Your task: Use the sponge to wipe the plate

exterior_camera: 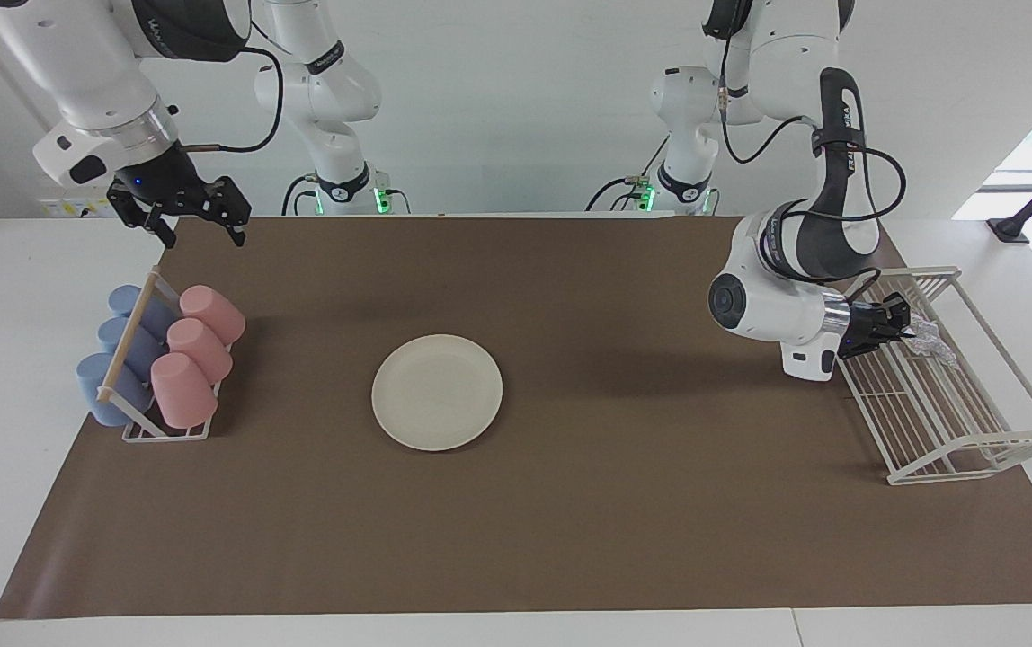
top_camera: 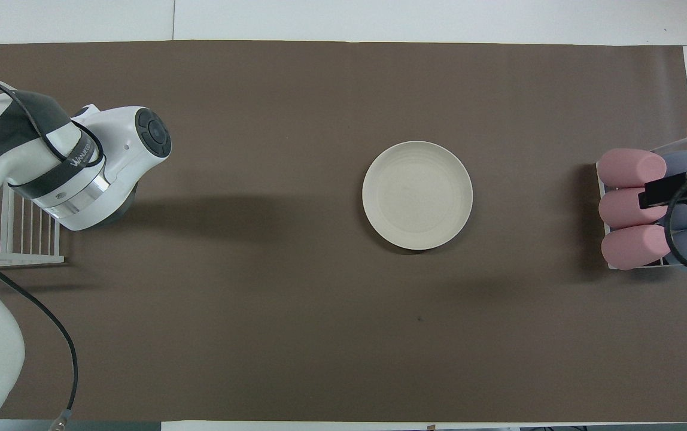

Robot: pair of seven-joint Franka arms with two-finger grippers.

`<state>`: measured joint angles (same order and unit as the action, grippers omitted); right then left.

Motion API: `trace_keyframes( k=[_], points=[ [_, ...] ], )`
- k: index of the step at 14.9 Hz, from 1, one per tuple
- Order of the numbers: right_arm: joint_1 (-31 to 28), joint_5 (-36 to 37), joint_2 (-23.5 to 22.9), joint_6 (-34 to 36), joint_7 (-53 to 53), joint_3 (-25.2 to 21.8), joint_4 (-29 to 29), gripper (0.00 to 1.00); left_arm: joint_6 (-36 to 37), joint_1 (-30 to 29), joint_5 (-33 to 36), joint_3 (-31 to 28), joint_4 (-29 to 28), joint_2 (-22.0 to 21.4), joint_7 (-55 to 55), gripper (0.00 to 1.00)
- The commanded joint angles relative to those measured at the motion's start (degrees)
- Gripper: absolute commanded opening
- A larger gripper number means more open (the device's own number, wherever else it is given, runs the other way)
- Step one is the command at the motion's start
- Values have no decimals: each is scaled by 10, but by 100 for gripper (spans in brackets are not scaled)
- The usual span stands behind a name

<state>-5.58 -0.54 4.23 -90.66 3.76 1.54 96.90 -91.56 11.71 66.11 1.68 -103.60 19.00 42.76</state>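
The cream-white plate [exterior_camera: 437, 392] lies flat in the middle of the brown mat; it also shows in the overhead view [top_camera: 417, 195]. The silvery-grey sponge [exterior_camera: 932, 341] lies in the white wire rack [exterior_camera: 961, 427] at the left arm's end of the table. My left gripper [exterior_camera: 906, 330] reaches sideways into that rack and is right at the sponge. In the overhead view the left arm hides both the gripper and the sponge. My right gripper [exterior_camera: 201, 237] is open and empty, raised over the mat's edge near the cup rack, and waits.
A small rack holds pink cups [exterior_camera: 192, 355] and blue cups [exterior_camera: 116, 355] lying on their sides at the right arm's end; they also show in the overhead view [top_camera: 629, 209]. The wire rack's corner [top_camera: 14, 239] shows under the left arm. The brown mat [exterior_camera: 624, 503] covers the table.
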Motion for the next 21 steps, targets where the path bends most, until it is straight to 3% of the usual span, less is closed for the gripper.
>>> trace_keyframes(
  k=[1, 2, 3, 12, 14, 17, 21],
  points=[
    [-2, 11, -4, -4, -9, 7, -8, 100, -21, -7, 5, 3, -6, -4, 48, 7],
    [-2, 11, -4, -4, -9, 7, -9, 100, -23, -8, 4, 3, -6, -4, 51, 44],
    [-2, 11, -5, -4, -9, 7, -9, 100, -24, -9, 4, 3, -6, -4, 51, 99],
    [-2, 12, -4, -4, -12, 9, -9, 100, -28, -10, -9, 4, 3, -5, 44, 100],
    [-1, 12, -4, -3, -12, 9, -9, 100, -30, -13, -60, 5, 28, -13, 33, 100],
    [-1, 12, -4, -3, -12, 10, -10, 100, -21, -18, -189, 2, 92, -42, -42, 100],
    [-1, 12, -4, -3, -12, 11, -10, 100, -4, -33, -346, -4, 130, -89, -125, 100]
  ],
)
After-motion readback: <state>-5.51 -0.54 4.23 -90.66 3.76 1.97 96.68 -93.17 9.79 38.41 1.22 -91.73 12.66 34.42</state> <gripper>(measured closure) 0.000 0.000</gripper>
